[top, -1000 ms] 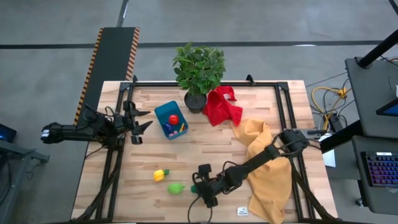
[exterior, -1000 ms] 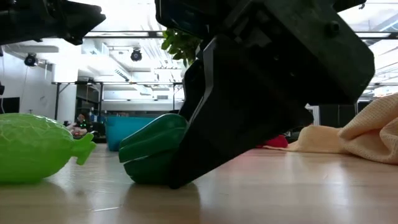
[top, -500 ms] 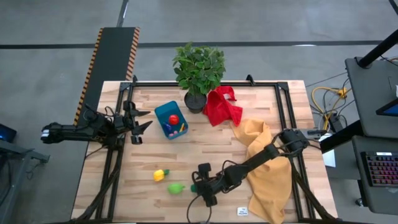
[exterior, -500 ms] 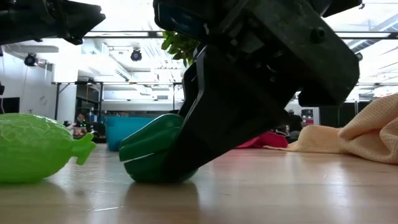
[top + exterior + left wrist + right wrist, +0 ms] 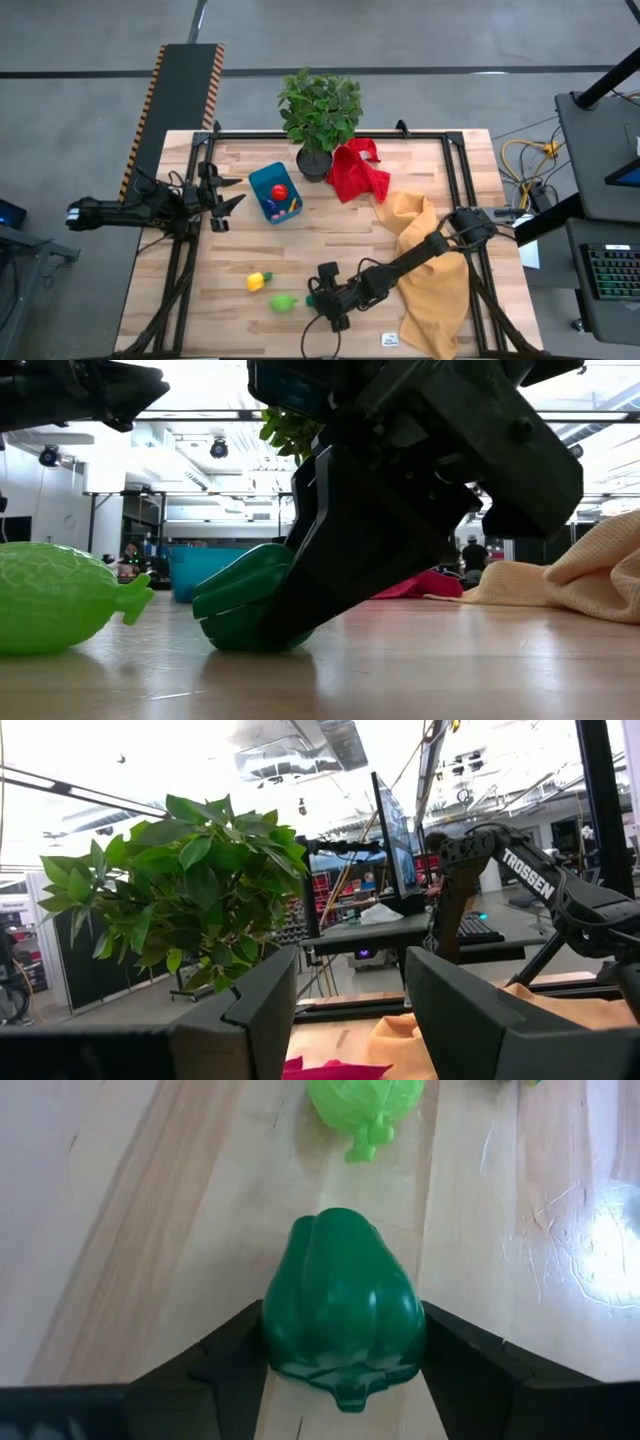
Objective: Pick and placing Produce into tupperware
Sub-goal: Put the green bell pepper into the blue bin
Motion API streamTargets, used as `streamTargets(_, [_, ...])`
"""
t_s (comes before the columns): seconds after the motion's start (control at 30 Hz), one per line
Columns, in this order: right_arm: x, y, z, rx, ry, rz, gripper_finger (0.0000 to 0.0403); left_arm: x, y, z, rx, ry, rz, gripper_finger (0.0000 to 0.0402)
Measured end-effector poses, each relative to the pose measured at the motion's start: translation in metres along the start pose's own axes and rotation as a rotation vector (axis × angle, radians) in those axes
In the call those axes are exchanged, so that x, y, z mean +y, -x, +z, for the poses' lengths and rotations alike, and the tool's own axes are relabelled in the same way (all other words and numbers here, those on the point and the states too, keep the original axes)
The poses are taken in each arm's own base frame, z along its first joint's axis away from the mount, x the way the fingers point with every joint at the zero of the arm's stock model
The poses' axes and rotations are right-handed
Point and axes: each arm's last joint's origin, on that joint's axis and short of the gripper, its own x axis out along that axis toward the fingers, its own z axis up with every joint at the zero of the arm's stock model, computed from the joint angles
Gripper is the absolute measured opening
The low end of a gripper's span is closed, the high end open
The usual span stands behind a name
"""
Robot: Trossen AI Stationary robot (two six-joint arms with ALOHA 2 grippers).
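Pepper (image 5: 342, 1305), dark green toy, lies on its side on the wooden table (image 5: 330, 245) near the front edge, stem end toward the right wrist camera. Right gripper (image 5: 342, 1370) is down at table level around it; one dark finger (image 5: 215, 1360) touches each flank, so the fingers are pinching the pepper. Low view shows the pepper (image 5: 240, 605) resting on the wood with the gripper body leaning over it. From above, the right gripper (image 5: 322, 298) sits at the front middle of the table, and only a sliver of the pepper shows beside it.

Light green bumpy fruit (image 5: 283, 302) lies just beside the pepper, apart from it; also seen in the low view (image 5: 60, 598) and right wrist view (image 5: 365, 1105). Yellow piece with a green end (image 5: 259, 281) sits near that fruit, a bit farther back.

Blue tub (image 5: 275, 193) stands tilted on the table's back-left part, well apart from the pepper. Inside are a red round piece (image 5: 280, 191) and small yellow and dark blue bits, too small to name.

Left gripper (image 5: 228, 193) hangs above the left side of the table, near the tub, fingers spread apart with nothing between them.

Potted plant (image 5: 320, 115) is at the back edge, red cloth (image 5: 358, 170) beside it, tan cloth (image 5: 435, 270) draped over the right side under the right arm.
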Motion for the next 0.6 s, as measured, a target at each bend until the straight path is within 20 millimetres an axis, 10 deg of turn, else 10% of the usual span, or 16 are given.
streamTargets(0.6, [-0.083,0.009,0.03,-0.169,-0.139,-0.353,0.0222,0.0,0.0,0.0,0.001,0.0,0.0,0.0173])
